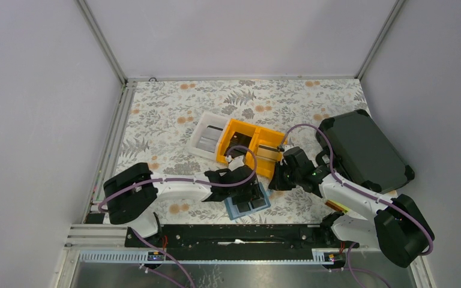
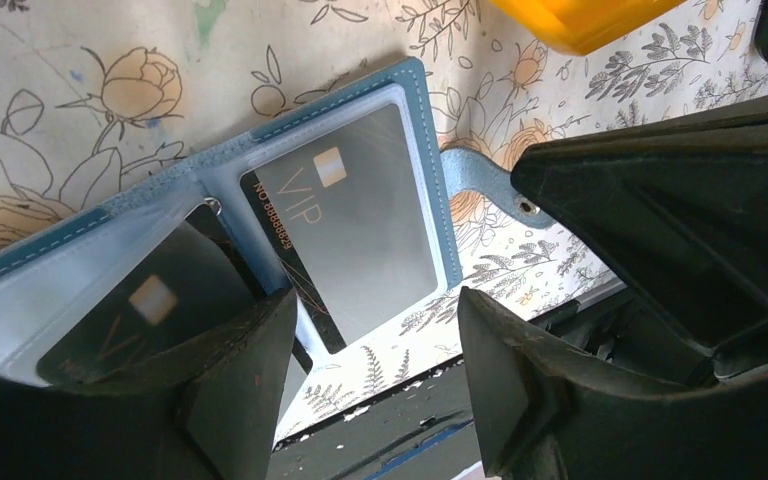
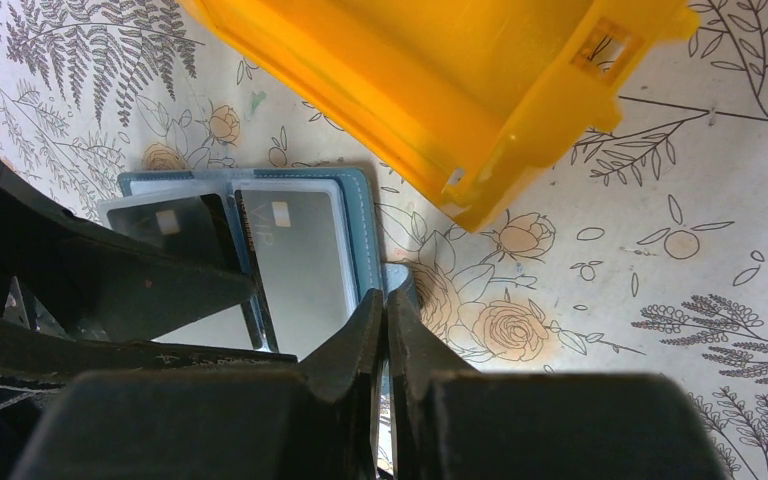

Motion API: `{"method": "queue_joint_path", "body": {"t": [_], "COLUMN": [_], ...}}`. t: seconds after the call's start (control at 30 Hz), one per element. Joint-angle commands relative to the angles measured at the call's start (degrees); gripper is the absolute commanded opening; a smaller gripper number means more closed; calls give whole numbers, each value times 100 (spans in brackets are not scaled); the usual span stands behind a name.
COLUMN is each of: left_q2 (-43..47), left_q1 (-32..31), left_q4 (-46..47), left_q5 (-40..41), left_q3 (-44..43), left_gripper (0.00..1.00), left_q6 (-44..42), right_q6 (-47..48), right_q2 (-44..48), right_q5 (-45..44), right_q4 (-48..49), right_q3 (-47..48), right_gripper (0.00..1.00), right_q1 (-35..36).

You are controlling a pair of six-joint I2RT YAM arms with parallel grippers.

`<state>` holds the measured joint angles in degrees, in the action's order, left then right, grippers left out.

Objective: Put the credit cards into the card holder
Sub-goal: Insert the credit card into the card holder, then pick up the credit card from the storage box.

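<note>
1. The teal-blue card holder (image 1: 247,205) lies open and flat on the floral table (image 1: 168,120), close to the near edge and about midway along it.
2. Its clear right pocket holds a dark grey VIP card (image 2: 355,225). A second dark card (image 2: 145,315) sits in the left pocket, partly hidden by a finger.
3. The left gripper (image 2: 375,300) hangs over the open holder with its jaws spread wide and nothing between them. Whether its left finger touches the left pocket cannot be told.
4. The right gripper (image 3: 386,300) sits at the holder's right side with its jaws almost together, pinching the holder's small side tab (image 2: 485,180).
5. Just beyond the holder, around mid-table, two orange bins (image 1: 249,144) stand side by side, with a white bin (image 1: 197,141) touching them on the left. Grey flat contents show inside, too small to name.
6. A black hard case (image 1: 363,150) lies closed by the right edge.
</note>
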<state>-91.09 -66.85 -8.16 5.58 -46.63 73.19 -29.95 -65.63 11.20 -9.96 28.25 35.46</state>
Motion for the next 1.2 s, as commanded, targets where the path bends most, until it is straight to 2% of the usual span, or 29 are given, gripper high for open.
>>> {"method": "queue_joint_path", "body": {"t": [0.0,0.2,0.33,0.4,0.53,0.7,0.93,1.17], "left_q2": [-121,71,603,999,1676,2340,2802,2308], "left_q1": [31,134,314,427,757,1487,2848,3296], "left_q4": [69,264,356,150,-248,-344,278,392], "left_q5": [-28,-80,-36,153,259,83,-483,-144], "left_q3": [-331,-134,129,189,340,831,1478,831], "left_gripper": [62,63,65,70,80,84,85,86], "left_q6": [-190,-233,-469,-710,-1099,-1438,-1725,-2528], "right_q6": [-49,-62,2,94,372,980,2337,3307], "right_q2": [19,102,315,443,596,538,-305,-1263], "right_q5": [31,-29,-79,-157,-192,-51,-504,-1589], "right_q4": [12,-33,-213,-388,-743,-794,-747,-449], "right_q3": [-34,-4,187,356,797,1501,2485,2745], "right_gripper": [0,0,22,31,44,52,58,72], "right_q1": [13,10,12,9,9,13,13,2]}}
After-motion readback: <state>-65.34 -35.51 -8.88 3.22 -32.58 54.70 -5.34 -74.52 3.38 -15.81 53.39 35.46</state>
